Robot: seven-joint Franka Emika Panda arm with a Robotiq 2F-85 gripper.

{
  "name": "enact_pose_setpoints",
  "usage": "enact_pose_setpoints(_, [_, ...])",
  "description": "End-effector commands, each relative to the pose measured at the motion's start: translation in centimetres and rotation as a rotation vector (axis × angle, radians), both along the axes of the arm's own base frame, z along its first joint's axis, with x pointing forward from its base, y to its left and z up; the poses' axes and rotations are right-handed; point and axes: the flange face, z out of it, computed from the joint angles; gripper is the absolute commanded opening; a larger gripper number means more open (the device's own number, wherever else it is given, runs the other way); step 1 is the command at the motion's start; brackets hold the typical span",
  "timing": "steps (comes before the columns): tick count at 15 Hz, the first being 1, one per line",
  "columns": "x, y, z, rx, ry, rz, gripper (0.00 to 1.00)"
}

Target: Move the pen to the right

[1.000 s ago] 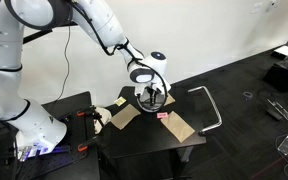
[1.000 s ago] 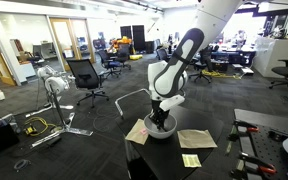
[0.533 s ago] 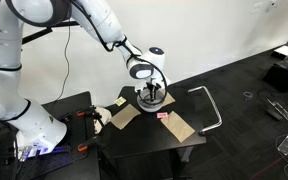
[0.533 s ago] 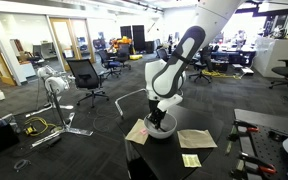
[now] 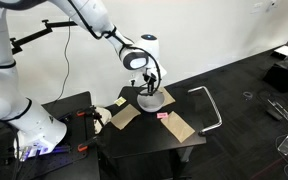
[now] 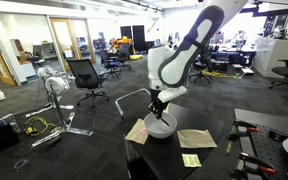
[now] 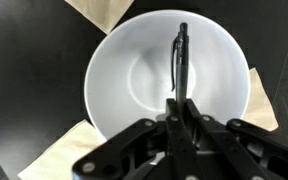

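A black pen [image 7: 181, 60] hangs at a slant from my gripper [image 7: 181, 104], whose fingers are shut on its upper end. Below it a white bowl [image 7: 119, 85] stands on the black table. In both exterior views the gripper [image 5: 150, 87] [image 6: 158, 104] is raised a little above the bowl [image 5: 151, 100] [image 6: 162, 126], with the thin pen barely showing between the fingers.
Brown paper sheets lie on either side of the bowl [image 5: 122, 117] [image 5: 181, 126] [image 6: 138, 131] [image 6: 196, 138]. A small pink note [image 5: 163, 115] lies near the bowl. The small black table [image 5: 144, 135] has edges close on every side. A metal frame [image 5: 210, 108] stands on the floor beside it.
The gripper has risen from inside the bowl to a little above it, carrying the pen up with it. The bowl and papers have not moved.
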Motion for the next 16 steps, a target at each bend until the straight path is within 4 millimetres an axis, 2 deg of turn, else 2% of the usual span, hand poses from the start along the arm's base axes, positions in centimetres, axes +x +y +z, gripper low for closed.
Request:
enact_pose_setpoints(1, [-2.5,-2.3,3.7,-0.019,-0.047,-0.095,0.03])
enact_pose_setpoints(4, [-3.7,-4.9,5.6,-0.017,-0.067,-0.159,0.03])
enact_pose_setpoints(7, [-4.7,-7.4,6.5,-0.009,-0.07,-0.209,0.03])
enact_pose_setpoints(11, [-6.0,-10.8,6.0,-0.004,-0.065,-0.284,0.03])
enact_pose_setpoints(16, [-7.4,-14.8,4.0,0.017,-0.03,-0.359,0.03])
